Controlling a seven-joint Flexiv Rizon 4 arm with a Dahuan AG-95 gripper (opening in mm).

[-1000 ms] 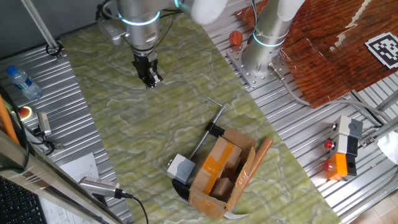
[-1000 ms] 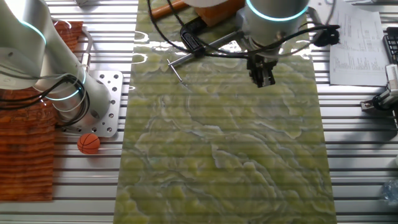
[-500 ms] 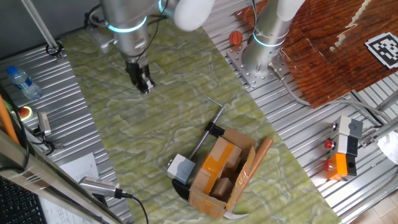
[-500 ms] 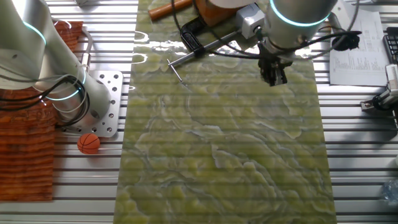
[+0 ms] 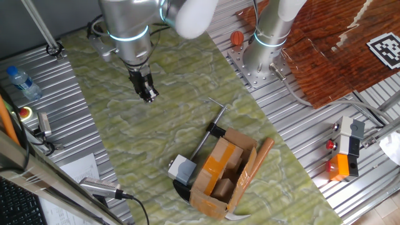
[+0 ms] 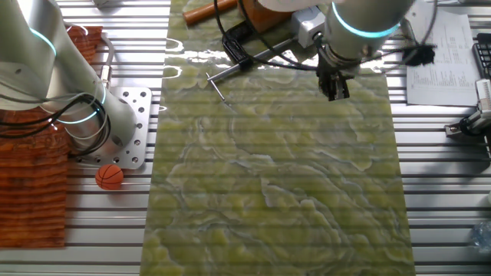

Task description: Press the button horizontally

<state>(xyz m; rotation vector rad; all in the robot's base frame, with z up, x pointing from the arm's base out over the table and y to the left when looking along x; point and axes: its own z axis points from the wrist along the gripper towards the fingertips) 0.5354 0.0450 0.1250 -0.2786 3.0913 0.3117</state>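
The button [image 5: 182, 167] is a small light grey cube with a white face on a grey base. It stands at the near end of the green mat [image 5: 175, 119], against the left side of the cardboard box [image 5: 224, 173]. My gripper [image 5: 147, 95] points down over the far left part of the mat, well apart from the button. The other fixed view shows the gripper [image 6: 335, 92] just above the mat, and there the button shows beside the arm. There is no gap between the fingertips.
A black clamp with a metal bar [image 5: 212, 128] and a wooden handle [image 5: 259, 159] lie by the box. A second arm's base [image 5: 262, 56], an orange ball [image 5: 236, 38], a water bottle [image 5: 24, 82], a round red button [image 5: 25, 113] and orange-and-black units [image 5: 344, 156] ring the mat.
The gripper first shifted left across the mat, then came a little nearer the button's end. The button and box have not moved.
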